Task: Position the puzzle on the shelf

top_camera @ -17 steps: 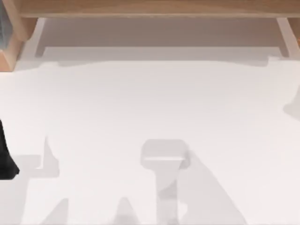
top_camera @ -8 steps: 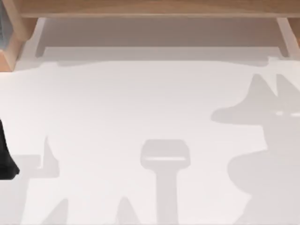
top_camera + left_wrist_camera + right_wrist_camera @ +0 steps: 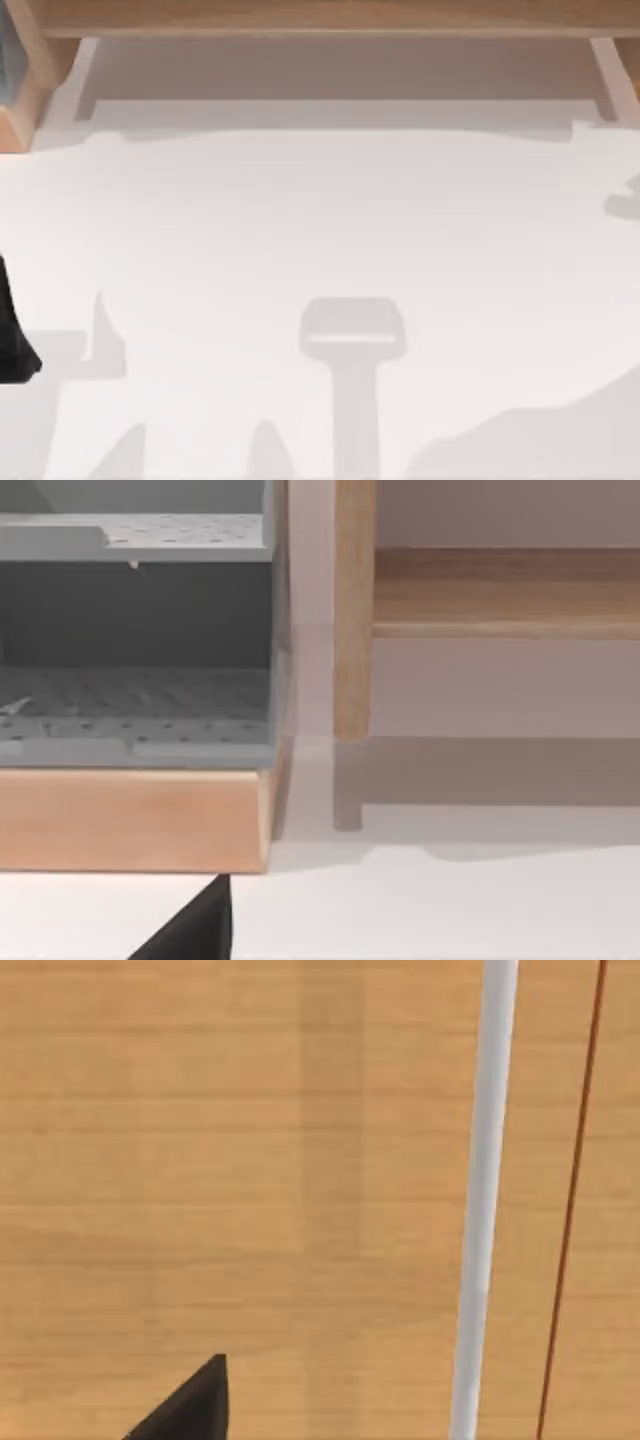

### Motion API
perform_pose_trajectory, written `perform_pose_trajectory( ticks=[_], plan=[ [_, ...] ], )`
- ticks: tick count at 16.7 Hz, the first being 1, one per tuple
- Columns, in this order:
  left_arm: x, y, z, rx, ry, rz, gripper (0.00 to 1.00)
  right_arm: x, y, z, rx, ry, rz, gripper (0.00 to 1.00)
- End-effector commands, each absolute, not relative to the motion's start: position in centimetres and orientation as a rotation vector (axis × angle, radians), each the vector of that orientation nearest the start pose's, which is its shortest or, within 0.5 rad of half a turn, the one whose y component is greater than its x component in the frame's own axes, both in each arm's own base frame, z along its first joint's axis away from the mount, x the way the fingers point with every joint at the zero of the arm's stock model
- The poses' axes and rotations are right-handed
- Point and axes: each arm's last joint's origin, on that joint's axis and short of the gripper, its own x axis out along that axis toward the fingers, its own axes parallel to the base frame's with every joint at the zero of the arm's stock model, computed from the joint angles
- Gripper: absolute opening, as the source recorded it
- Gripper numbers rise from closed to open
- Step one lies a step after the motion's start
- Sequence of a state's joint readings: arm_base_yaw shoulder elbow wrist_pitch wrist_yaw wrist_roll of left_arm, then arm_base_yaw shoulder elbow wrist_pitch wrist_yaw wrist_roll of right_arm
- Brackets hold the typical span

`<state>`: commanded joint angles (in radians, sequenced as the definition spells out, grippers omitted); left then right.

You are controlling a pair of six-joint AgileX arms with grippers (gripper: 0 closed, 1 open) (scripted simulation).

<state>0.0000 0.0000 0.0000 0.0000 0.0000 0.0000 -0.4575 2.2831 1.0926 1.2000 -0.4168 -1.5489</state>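
Left arm: we see a black part of it (image 3: 12, 330) at the left edge of the white table (image 3: 300, 220), about halfway down the top view
Left gripper: the left wrist view shows a dark tip of it (image 3: 190, 930) low over the table, near the corner of the box; we cannot tell whether it is spread or pressed together
Box: a wooden-framed box (image 3: 15, 125) stands at the table's far left corner, and in the left wrist view we see a grey perforated rack (image 3: 130, 700) inside it, above its light wooden front
Shelf: the long light-brown board (image 3: 320, 18) runs along the far edge of the table, from just beside the box to the right edge; it stands raised off the table, with a band of shade beneath it
Post: in the left wrist view the shelf's left support (image 3: 352, 610) stands upright, just beside the box with a narrow gap between them
Puzzle: we cannot tell where it is
Shadows: soft grey shadows lie on the table, one with a broad head and narrow stem at the near middle (image 3: 350, 340), and a wide one at the near right corner (image 3: 540, 440)
Right gripper: the right wrist view shows a dark tip of it (image 3: 190, 1410) over a light wood-grain surface (image 3: 200, 1160) crossed by a white strip (image 3: 485, 1200) and a thin reddish line (image 3: 572, 1200); we cannot tell its state, nor whether this wood is the shelf
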Motion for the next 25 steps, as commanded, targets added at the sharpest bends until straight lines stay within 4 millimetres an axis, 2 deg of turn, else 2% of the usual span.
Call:
perform_pose_trajectory(
  ticks=[7,13,17,25],
  plan=[
    [10.6,-0.1,16.0,0.000,0.000,0.000,1.00,40.4,-17.8,8.9,-1.568,0.008,-0.003,1.00],
    [10.6,-0.1,16.0,0.000,0.000,0.000,1.00,42.6,-18.1,8.9,-1.571,0.008,-0.008,1.00],
    [10.6,-0.1,16.0,0.000,0.000,0.000,1.00,42.8,-18.1,8.9,-1.571,0.008,-0.008,1.00],
    [10.6,-0.1,16.0,0.000,0.000,0.000,1.00,42.8,-18.1,8.9,-1.571,0.008,-0.008,0.40]
  ],
)
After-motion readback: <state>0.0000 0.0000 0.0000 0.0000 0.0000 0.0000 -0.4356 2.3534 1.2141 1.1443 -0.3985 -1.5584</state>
